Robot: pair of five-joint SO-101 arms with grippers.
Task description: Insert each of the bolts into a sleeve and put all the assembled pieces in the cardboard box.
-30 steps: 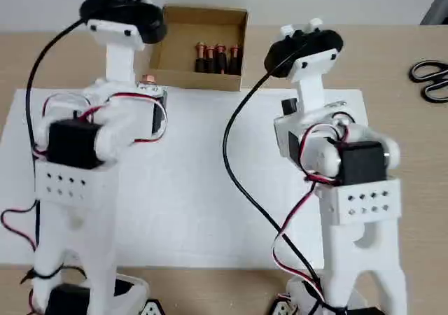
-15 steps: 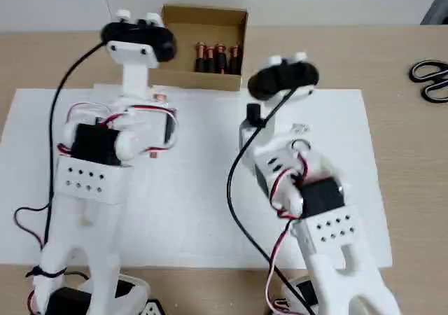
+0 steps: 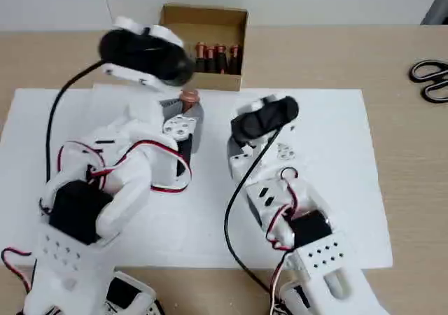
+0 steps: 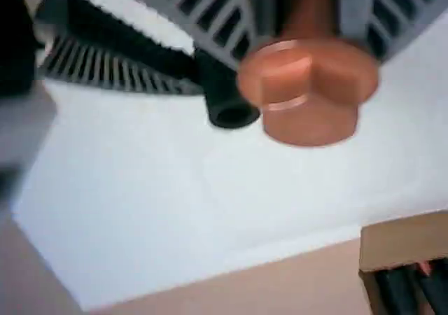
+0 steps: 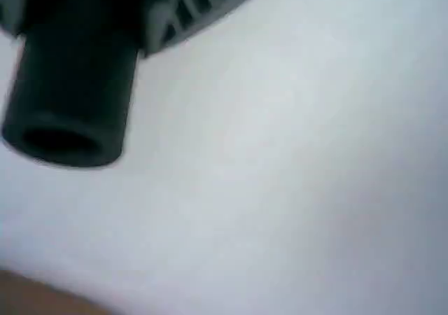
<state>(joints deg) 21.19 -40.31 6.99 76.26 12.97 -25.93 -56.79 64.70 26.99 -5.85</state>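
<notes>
Left gripper [image 4: 304,7] grips a copper bolt [image 4: 308,91]; right gripper [image 5: 84,7] grips a black sleeve [image 5: 70,98] (hollow end showing).

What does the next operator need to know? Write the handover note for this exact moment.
Left gripper: shut on a copper bolt, held over the white sheet just in front of the cardboard box.
Right gripper: shut on a black sleeve, close beside the bolt, the two not yet joined.
Done: four assembled pieces sit in a row in the box.
Left: push the bolt into the sleeve, then put that piece in the box.
</notes>
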